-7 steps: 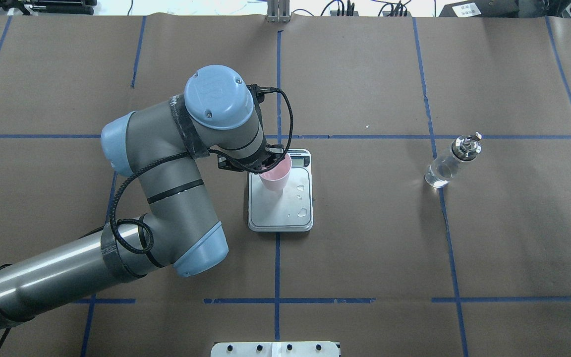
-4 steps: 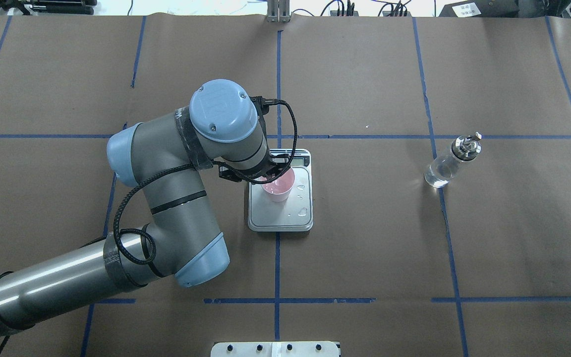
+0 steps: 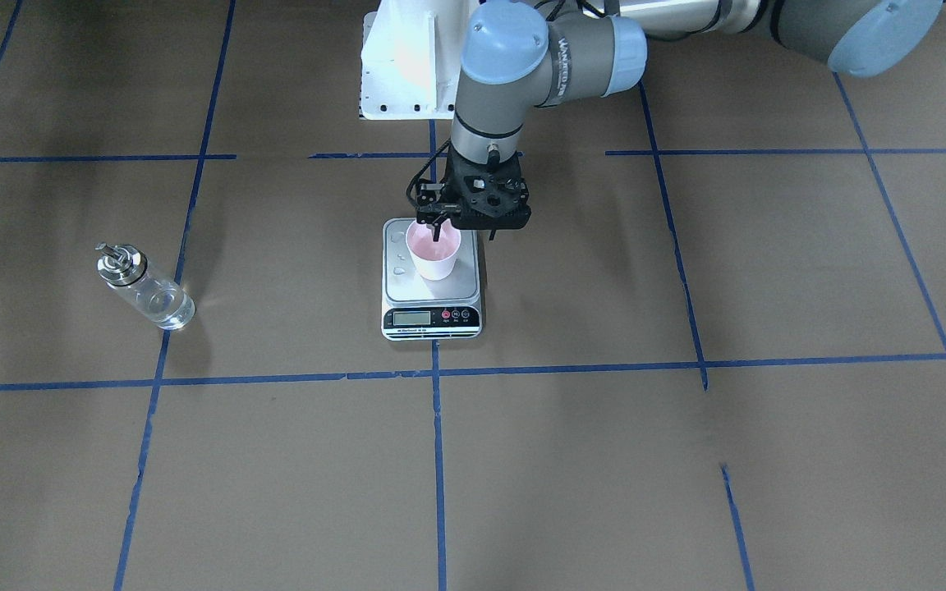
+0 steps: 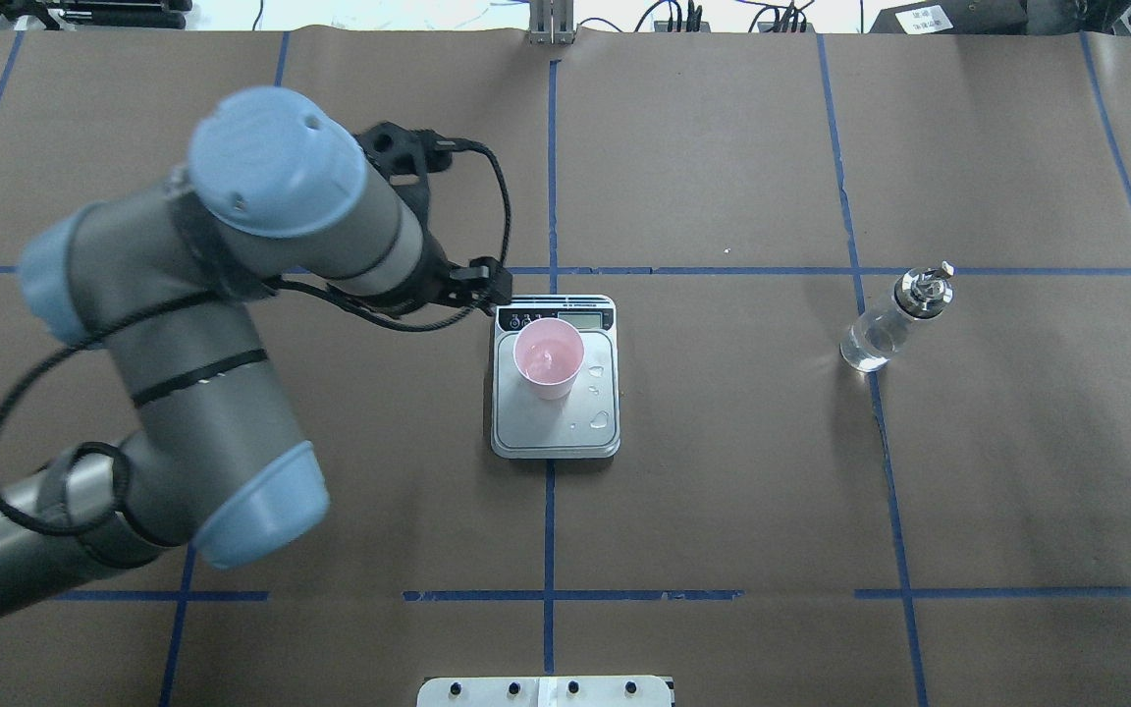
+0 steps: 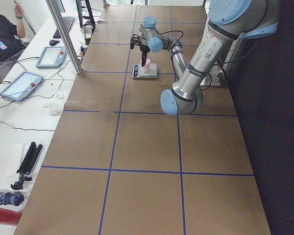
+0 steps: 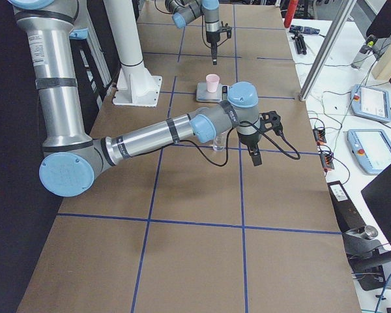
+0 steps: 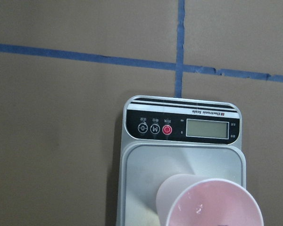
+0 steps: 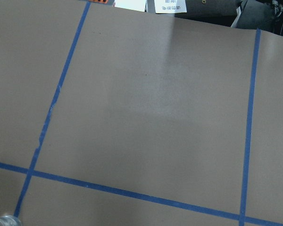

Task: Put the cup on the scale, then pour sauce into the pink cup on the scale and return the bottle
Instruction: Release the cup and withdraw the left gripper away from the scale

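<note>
The pink cup stands upright on the scale, free of any finger, and it also fills the bottom of the left wrist view. My left gripper hangs above and just beside the cup, open and holding nothing; in the overhead view the wrist hides it. The bottle with its silver cap stands far to the right, clear sauce in its lower part. My right gripper hovers well to the right of the bottle; I cannot tell whether it is open or shut.
Water drops lie on the scale's platform. Blue tape lines cross the brown paper. The white robot base sits at the near edge. A person and tablets are at a side table.
My left gripper set the cup down on the scale, let it go, and rose up and back to the left. The bottle has not moved.
</note>
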You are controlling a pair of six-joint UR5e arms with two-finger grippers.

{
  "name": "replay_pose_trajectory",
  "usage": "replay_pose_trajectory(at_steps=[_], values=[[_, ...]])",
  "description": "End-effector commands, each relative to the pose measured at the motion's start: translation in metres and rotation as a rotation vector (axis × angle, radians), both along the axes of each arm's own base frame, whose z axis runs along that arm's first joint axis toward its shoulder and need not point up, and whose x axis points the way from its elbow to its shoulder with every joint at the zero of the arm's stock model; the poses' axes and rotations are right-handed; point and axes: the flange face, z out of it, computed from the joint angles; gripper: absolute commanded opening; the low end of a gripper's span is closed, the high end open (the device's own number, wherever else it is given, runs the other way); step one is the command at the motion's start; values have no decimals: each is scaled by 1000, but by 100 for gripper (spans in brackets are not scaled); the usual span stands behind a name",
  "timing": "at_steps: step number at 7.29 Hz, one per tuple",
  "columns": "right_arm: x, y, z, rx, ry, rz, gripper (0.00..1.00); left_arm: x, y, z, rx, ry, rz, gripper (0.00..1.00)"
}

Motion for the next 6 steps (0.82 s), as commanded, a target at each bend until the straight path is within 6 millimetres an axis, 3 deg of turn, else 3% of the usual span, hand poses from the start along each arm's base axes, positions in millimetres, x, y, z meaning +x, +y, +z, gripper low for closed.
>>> replay_pose_trajectory(at_steps=[1, 2, 3, 4, 5, 6], values=[[-29, 22, -55, -52, -117, 41, 100, -135, -31, 47, 161, -112, 39, 100], [-71, 43, -90, -99, -161, 59, 100, -218, -66, 111, 271, -239, 112, 100], [-118, 69, -123, -107, -165, 94, 100, -316, -101, 173, 348, -346, 196, 100], [-161, 90, -140, -121, -161, 137, 100, -407, -128, 242, 367, -437, 265, 100], [-185, 106, -146, -123, -153, 173, 100, -487, -150, 313, 334, -486, 272, 100], [-199, 128, -148, -140, -153, 221, 100, -520, -160, 389, 288, -459, 245, 100]])
